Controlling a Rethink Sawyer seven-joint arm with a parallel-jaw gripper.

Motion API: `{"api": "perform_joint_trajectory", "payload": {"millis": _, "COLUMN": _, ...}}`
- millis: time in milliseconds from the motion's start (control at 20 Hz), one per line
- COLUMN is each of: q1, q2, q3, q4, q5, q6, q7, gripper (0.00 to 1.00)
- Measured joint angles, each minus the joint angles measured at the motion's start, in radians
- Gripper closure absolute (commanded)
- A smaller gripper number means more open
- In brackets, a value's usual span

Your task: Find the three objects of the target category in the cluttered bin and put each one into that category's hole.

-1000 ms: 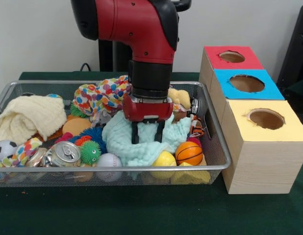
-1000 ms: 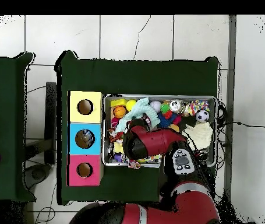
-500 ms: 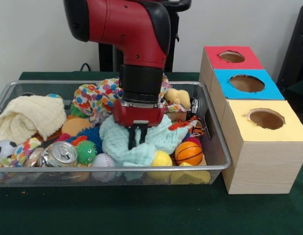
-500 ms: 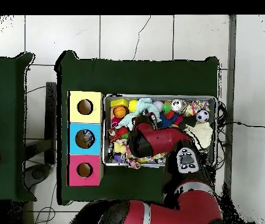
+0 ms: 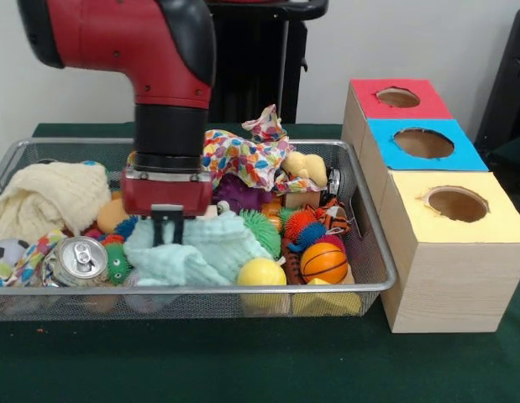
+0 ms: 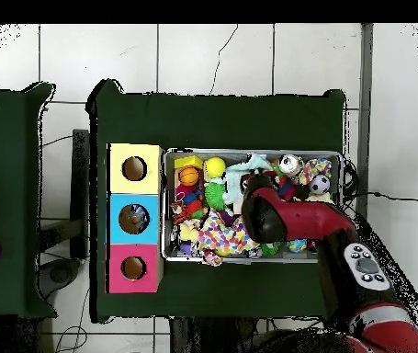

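Observation:
My gripper (image 5: 167, 232) is low in the wire bin (image 5: 370, 252), left of centre in the front view, shut on a pale mint cloth (image 5: 211, 257) that bunches under and to the right of it. A basketball (image 5: 324, 262), a yellow ball (image 5: 262, 273) and a green spiky ball (image 5: 263, 231) lie to the cloth's right. A drink can (image 5: 78, 259) lies to its left. From above, the arm (image 6: 290, 216) hides the gripper, and the mint cloth (image 6: 249, 169) shows past the arm's end.
Three boxes stand beside the bin, with a red hole (image 5: 398, 97), a blue hole (image 5: 423, 143) and a yellow hole (image 5: 457, 203). A cream cloth (image 5: 49, 198) fills the bin's left end. A spotted cloth (image 5: 243, 156) is heaped at the back.
The gripper closed on the mint cloth and slid left in the front view, dragging the cloth along. Spiky balls and the spotted cloth at the centre became uncovered.

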Motion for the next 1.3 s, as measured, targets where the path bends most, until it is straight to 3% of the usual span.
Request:
{"api": "perform_joint_trajectory", "payload": {"millis": 300, "q1": -0.181, "q2": -0.021, "q3": 0.126, "q4": 0.000, "q5": -0.058, "q6": 0.115, "q7": 0.000, "gripper": 1.00}}
{"api": "perform_joint_trajectory", "payload": {"millis": 800, "q1": -0.363, "q2": -0.063, "q3": 0.238, "q4": 0.027, "q5": -0.141, "q6": 0.255, "q7": -0.002, "gripper": 1.00}}
{"api": "perform_joint_trajectory", "payload": {"millis": 1050, "q1": -0.367, "q2": -0.110, "q3": 0.238, "q4": 0.083, "q5": -0.175, "q6": 0.255, "q7": -0.002, "gripper": 1.00}}
{"api": "perform_joint_trajectory", "payload": {"millis": 1250, "q1": -0.330, "q2": -0.152, "q3": 0.213, "q4": 0.137, "q5": -0.210, "q6": 0.255, "q7": -0.002, "gripper": 1.00}}
{"api": "perform_joint_trajectory", "payload": {"millis": 1300, "q1": -0.293, "q2": -0.172, "q3": 0.188, "q4": 0.161, "q5": -0.228, "q6": 0.255, "q7": -0.002, "gripper": 0.00}}
